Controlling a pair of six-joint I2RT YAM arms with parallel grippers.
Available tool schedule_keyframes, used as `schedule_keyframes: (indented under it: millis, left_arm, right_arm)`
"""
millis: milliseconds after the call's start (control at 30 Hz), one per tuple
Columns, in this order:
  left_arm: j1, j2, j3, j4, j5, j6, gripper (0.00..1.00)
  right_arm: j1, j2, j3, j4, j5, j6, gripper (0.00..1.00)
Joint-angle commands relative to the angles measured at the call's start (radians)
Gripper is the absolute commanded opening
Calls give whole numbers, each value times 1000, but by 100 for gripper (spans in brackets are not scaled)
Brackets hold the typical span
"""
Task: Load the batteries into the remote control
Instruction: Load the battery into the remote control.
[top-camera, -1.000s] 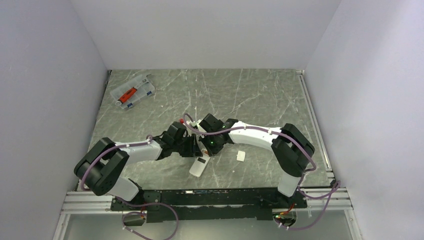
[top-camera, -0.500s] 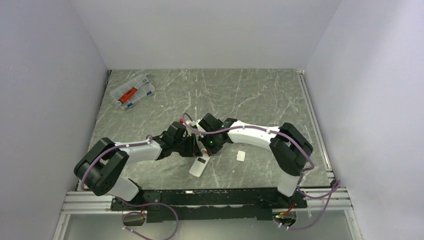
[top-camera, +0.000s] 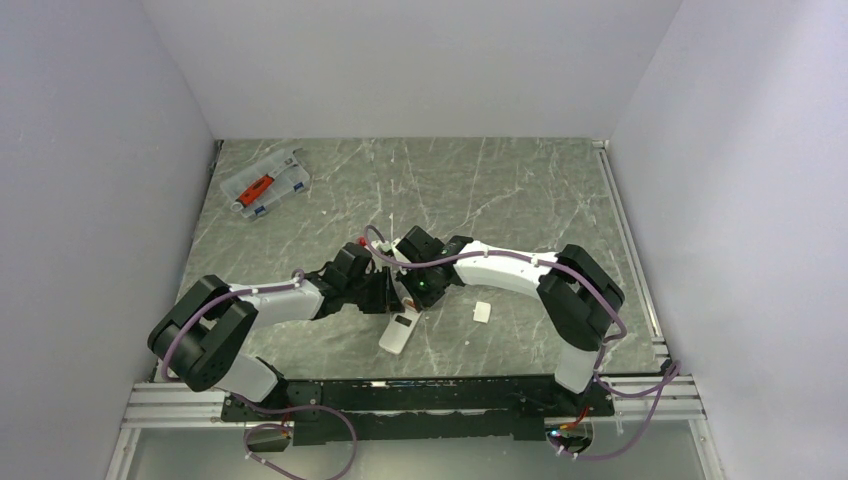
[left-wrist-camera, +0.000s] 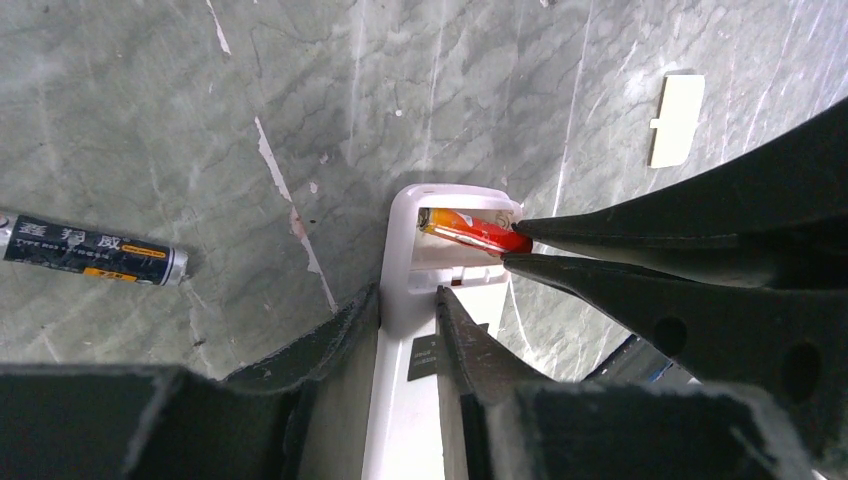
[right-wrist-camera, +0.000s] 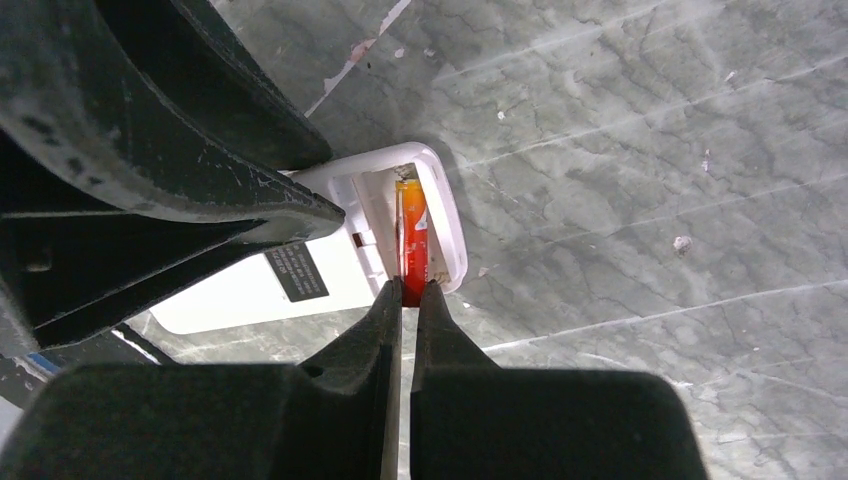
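Observation:
The white remote control (top-camera: 398, 333) lies back up on the marble table, its battery bay open at the far end. My left gripper (left-wrist-camera: 407, 295) is part shut over the remote's left edge just below the bay. My right gripper (right-wrist-camera: 411, 288) is shut on the end of a reddish-orange battery (right-wrist-camera: 411, 240) that lies in the bay; this battery also shows in the left wrist view (left-wrist-camera: 470, 228). A second battery (left-wrist-camera: 92, 252), dark with printed lettering, lies loose on the table to the left of the remote. In the top view both grippers (top-camera: 400, 295) meet over the remote.
A small loose white square piece (top-camera: 482, 312) lies on the table right of the remote and also shows in the left wrist view (left-wrist-camera: 676, 118). A clear plastic case (top-camera: 264, 183) with a red tool sits at the far left. Walls enclose three sides.

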Motion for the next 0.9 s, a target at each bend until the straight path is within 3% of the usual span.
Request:
schedule_keyframes:
  millis: [0,133,500,867]
  left_arm:
    - [-7,25,-20,-98,-53,70,30]
    - [-8,33,-21,-98,-38,71,30]
    - [-9,43,-24,-62,-25,73,29]
    - [-7,48,-24,-58,-24,71,29]
  right_arm:
    - [-5,15,37,23,69,3,0]
    - [-5,17,38,28,72,0,0]
    - [-5,16,43,31,85,-2,15]
    - [-5,15,48,33,83,1,23]
